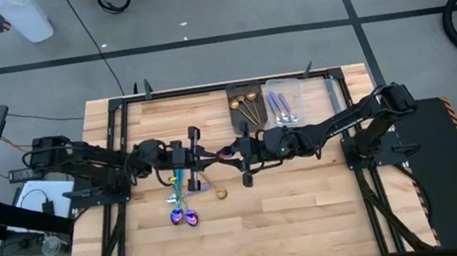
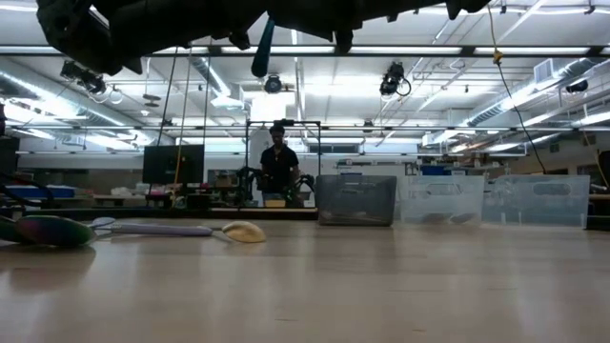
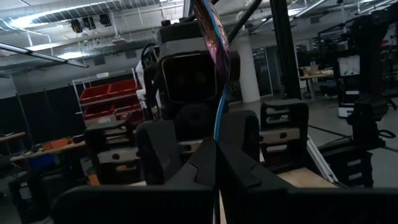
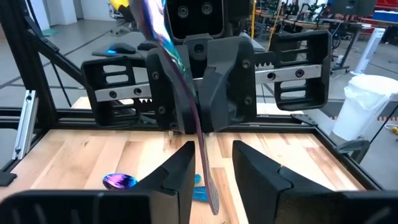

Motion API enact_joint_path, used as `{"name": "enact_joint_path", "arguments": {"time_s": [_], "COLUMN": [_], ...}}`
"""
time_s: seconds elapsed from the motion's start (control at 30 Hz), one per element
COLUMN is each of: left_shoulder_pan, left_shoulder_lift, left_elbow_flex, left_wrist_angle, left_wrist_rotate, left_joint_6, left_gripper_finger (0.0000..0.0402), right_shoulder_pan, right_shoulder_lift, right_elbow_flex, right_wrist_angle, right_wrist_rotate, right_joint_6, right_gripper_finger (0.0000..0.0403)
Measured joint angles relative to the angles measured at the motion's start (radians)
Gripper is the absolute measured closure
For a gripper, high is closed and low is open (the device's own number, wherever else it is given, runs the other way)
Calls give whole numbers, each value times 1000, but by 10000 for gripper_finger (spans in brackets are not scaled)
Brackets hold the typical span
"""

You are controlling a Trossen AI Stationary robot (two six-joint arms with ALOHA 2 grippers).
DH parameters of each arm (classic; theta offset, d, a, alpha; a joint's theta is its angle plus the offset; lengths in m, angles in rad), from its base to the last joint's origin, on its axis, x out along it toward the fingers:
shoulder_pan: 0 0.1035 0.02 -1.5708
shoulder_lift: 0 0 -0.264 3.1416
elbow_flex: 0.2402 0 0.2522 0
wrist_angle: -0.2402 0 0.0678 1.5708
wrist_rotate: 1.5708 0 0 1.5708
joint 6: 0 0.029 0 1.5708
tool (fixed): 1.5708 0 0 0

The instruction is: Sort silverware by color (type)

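Note:
An iridescent purple-rainbow spoon (image 1: 225,151) hangs in the air between my two grippers over the middle of the table. My left gripper (image 1: 205,155) is shut on it. My right gripper (image 1: 236,152) faces it, open; in the right wrist view its fingers (image 4: 183,168) stand on either side of the spoon's lower handle end (image 4: 208,186) without clearly touching it. More teal and purple silverware (image 1: 181,201) and a gold spoon (image 1: 219,193) lie flat on the wood below. In the low view the held spoon (image 2: 262,48) shows near the top. My left gripper (image 3: 216,168) pinches the iridescent spoon's handle (image 3: 216,146) between its two fingers, about midway along its length. The fingers come level from the table's left and lie across the handle. The spoon is lifted clear and nearly upright, its bowl end (image 4: 149,18) above the fingers.
At the far edge sit a dark tray (image 1: 246,90) holding gold pieces and a clear tray (image 1: 292,89) holding silver-blue pieces. A black frame borders the table. A person (image 2: 278,162) stands in the room beyond. Bare wood lies toward the near edge.

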Motion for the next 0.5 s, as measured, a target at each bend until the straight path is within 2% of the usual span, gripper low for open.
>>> {"name": "enact_joint_path", "arguments": {"time_s": [0.33,0.5], "left_shoulder_pan": [10,18], "left_shoulder_lift": [2,2], "left_elbow_flex": [0,0], "left_wrist_angle": [0,-14], "left_wrist_rotate": [-13,-14], "left_joint_6": [13,11], "left_gripper_finger": [390,390], "right_shoulder_pan": [-11,-13], "right_shoulder_lift": [0,0], "right_elbow_flex": [0,0], "right_wrist_angle": [0,-6], "right_wrist_rotate": [-18,-14], "right_joint_6": [-14,0], "right_gripper_finger": [384,390]}}
